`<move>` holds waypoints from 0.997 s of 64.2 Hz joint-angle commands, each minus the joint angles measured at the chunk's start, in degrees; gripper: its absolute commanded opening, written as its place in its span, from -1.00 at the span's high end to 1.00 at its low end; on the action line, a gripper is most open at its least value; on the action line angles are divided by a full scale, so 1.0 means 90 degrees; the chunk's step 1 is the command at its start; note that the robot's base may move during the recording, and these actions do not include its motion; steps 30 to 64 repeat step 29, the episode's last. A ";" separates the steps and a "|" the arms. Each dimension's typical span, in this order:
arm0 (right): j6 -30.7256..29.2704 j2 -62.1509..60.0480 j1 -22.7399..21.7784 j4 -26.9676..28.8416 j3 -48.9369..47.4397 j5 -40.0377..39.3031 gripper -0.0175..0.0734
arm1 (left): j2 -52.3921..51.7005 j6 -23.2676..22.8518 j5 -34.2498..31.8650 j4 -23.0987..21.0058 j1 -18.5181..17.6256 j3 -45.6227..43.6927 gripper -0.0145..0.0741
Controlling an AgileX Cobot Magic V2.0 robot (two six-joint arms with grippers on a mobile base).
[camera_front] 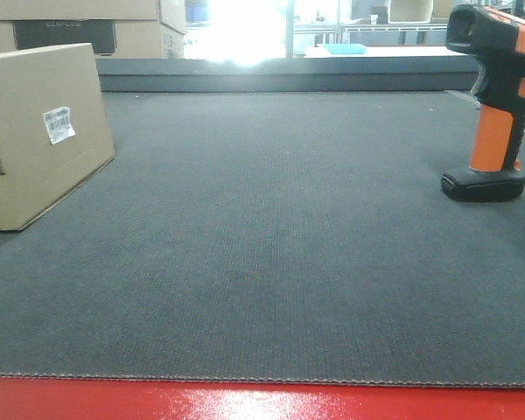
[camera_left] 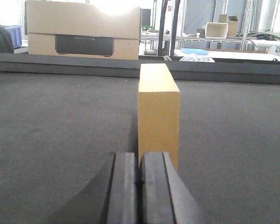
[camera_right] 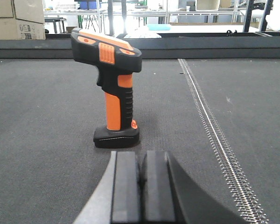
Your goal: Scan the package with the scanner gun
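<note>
Both tools pressed together (left tool [camera_left: 140,186], right tool [camera_right: 140,186]), scanner gun [camera_right: 109,88] upright, ungrasped.

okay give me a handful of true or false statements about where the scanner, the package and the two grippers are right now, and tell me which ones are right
1. The scanner gun stands upright on its flat base. True.
2. The right gripper is shut on the scanner. False: its jaws are closed on nothing, and the scanner stands apart, ahead of it.
3. The package shows a white barcode label on one side. True.
4. The left gripper is wide open around the package. False: it is shut, with the package just ahead of it.
5. The scanner lies on top of the package. False: in the front view they stand at opposite sides of the dark mat.
</note>
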 commanded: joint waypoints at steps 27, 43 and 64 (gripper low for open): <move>0.0007 -0.0016 -0.0035 -0.0059 0.0018 -0.0146 0.95 | -0.0036 -0.0031 -0.0130 0.0004 -0.0040 -0.0013 0.92; 0.0007 -0.0016 -0.0035 -0.0059 0.0018 -0.0146 0.95 | -0.0036 -0.0031 -0.0130 0.0004 -0.0040 -0.0013 0.92; 0.0007 -0.0016 -0.0035 -0.0059 0.0018 -0.0146 0.95 | -0.0036 -0.0031 -0.0130 0.0004 -0.0040 -0.0013 0.92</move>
